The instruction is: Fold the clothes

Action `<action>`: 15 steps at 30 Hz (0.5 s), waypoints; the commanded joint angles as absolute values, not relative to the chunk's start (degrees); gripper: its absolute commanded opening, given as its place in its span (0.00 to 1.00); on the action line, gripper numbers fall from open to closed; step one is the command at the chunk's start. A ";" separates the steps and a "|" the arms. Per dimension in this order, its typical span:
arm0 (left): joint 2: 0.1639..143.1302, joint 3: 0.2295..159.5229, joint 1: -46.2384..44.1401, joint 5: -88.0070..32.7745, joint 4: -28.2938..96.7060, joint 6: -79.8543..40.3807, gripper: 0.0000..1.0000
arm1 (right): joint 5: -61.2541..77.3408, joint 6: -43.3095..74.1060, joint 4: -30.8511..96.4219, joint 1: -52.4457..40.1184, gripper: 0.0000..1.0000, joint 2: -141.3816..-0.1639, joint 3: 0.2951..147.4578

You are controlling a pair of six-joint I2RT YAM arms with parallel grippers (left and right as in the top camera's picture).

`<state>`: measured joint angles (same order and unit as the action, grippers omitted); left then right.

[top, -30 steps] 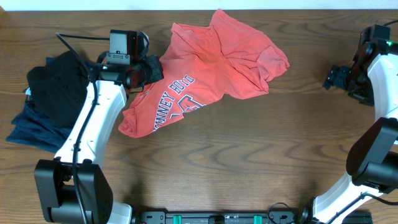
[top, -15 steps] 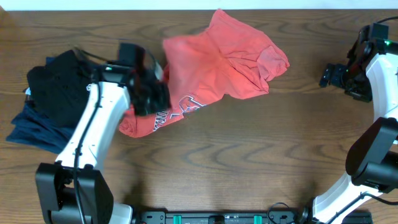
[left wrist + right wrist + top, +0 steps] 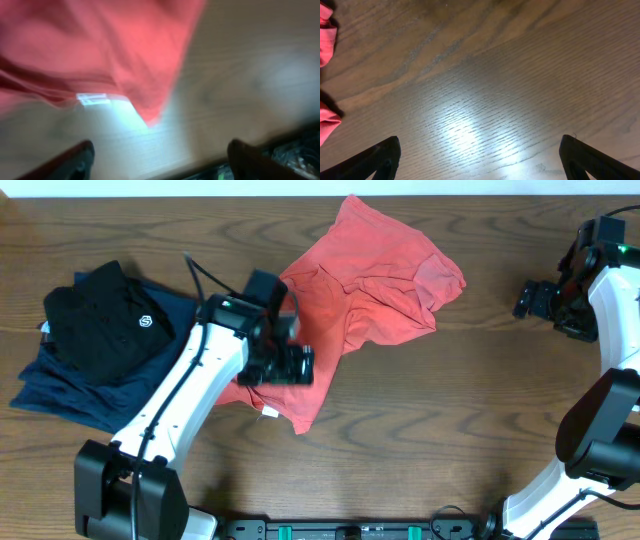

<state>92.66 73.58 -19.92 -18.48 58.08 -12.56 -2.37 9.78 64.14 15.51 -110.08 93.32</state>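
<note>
The coral-red T-shirt (image 3: 370, 280) lies crumpled across the upper middle of the table, its lower left part turned over so the print is hidden. A point of cloth reaches toward the front, with the white tag (image 3: 268, 412) at its edge. My left gripper (image 3: 298, 366) hovers over that turned-over part. In the blurred left wrist view the left gripper (image 3: 160, 146) is open with only table between its fingers; the shirt (image 3: 100, 45) and tag (image 3: 92, 98) lie ahead of them. My right gripper (image 3: 525, 302) is open over bare wood at the right, apart from the shirt (image 3: 326, 122), as the right gripper (image 3: 480, 140) shows.
A black garment with a small white logo (image 3: 110, 320) lies on a navy folded garment (image 3: 70, 385) at the far left. The table's back edge (image 3: 300, 194) runs just behind the shirt. Bare wood (image 3: 420, 440) spreads in front of the shirt.
My left gripper swept down and to the right with the shirt's left edge, turning the printed part under. It then opened and let go. The right arm barely moved.
</note>
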 commanded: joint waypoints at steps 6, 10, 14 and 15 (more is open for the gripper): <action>96.16 73.34 -17.17 -10.83 39.51 -21.37 0.80 | -2.31 8.88 64.55 14.98 0.99 -109.95 93.51; 102.72 73.34 -15.97 -10.87 36.34 -22.76 0.75 | -2.31 8.86 64.75 14.98 0.99 -109.95 93.51; 107.63 73.34 -14.46 -10.87 34.04 -24.60 0.72 | -2.33 8.86 65.12 14.98 0.99 -109.95 93.51; 108.47 73.34 -14.20 -10.87 33.30 -24.62 0.72 | -2.31 8.88 65.12 14.98 0.99 -109.95 93.51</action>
